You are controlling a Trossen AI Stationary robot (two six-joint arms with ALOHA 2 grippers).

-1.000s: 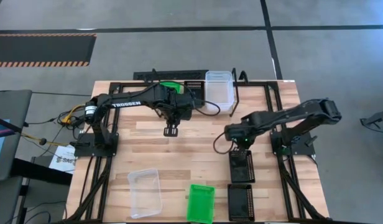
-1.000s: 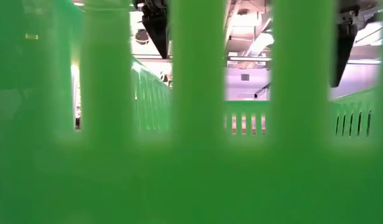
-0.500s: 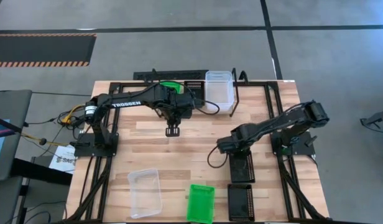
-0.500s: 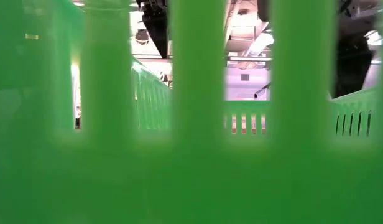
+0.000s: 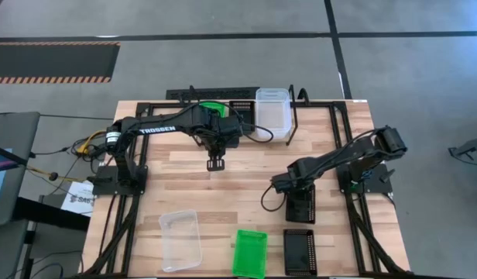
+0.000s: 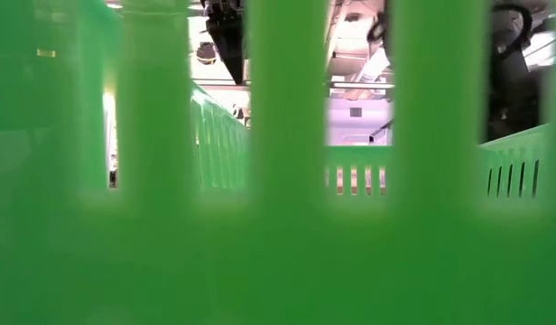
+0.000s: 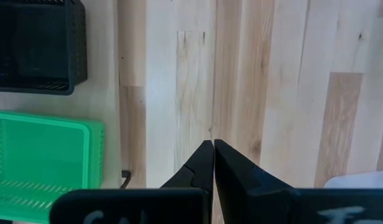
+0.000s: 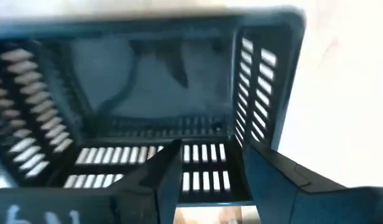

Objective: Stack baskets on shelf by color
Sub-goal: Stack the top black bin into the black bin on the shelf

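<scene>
Black basket (image 5: 301, 208) not yet straddled, right claw (image 5: 299, 195) lower

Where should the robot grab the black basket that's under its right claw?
Probably its short end wall. The right gripper comes from above, open fingers over the inner side of that thin slotted wall of the black basket, which lies flat, open side up.

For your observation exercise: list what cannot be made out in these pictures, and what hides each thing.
- Low view: table hidden by blurred green basket against the lens.
- High view: shelf contents partly covered by left arm.
- Right wrist view: black basket blurred; whether right gripper touches it is unclear.
</scene>
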